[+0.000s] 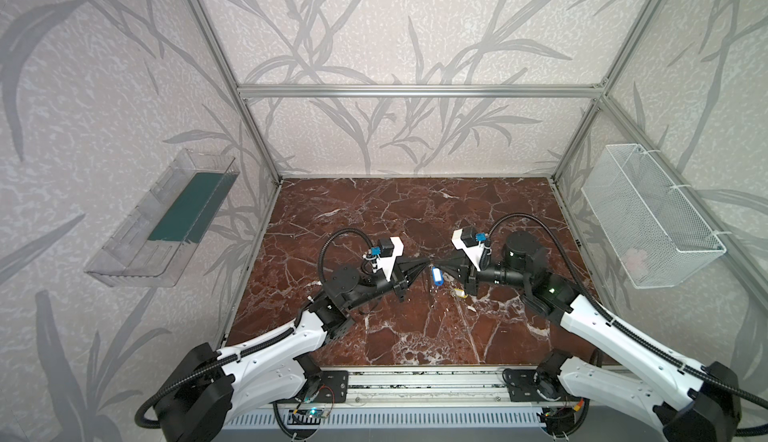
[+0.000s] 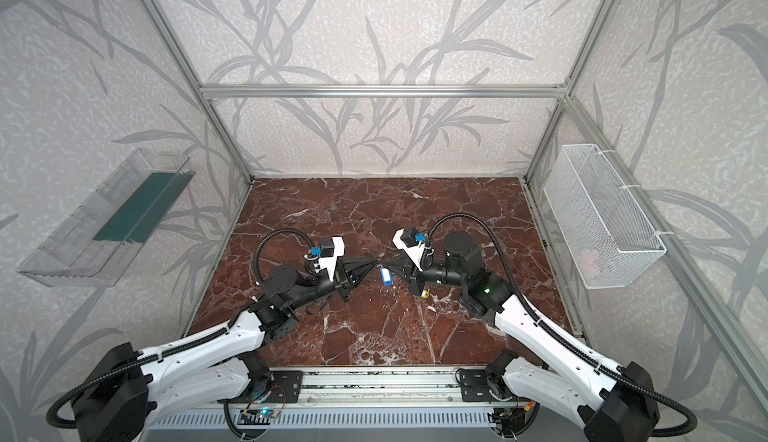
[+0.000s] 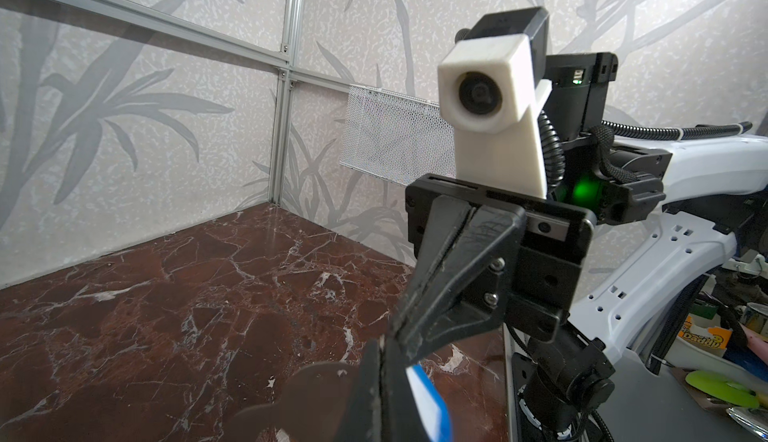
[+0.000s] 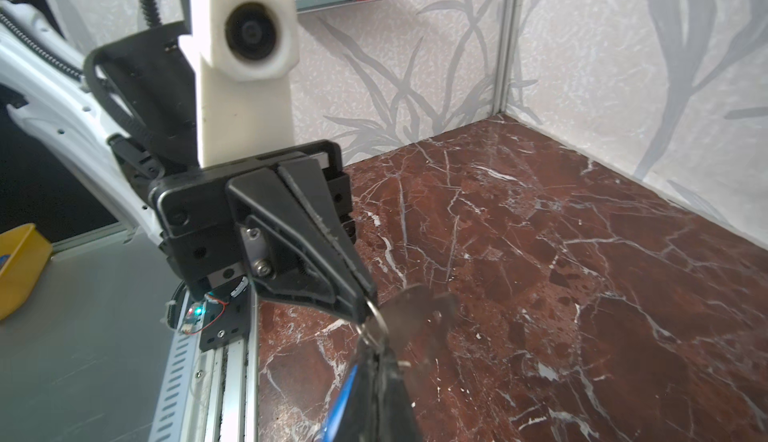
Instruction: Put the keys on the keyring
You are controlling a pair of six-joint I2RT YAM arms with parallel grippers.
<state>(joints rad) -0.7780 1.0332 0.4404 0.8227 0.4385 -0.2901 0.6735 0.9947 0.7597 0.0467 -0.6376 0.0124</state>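
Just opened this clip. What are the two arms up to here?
The left gripper and right gripper are both shut and meet tip to tip in mid-air over the table. In the right wrist view each seems to pinch the small metal keyring, with a blurred key beside it. A blue tag dangles below the tips. A yellow tag lies on the table near the right gripper, not yet on the keyring.
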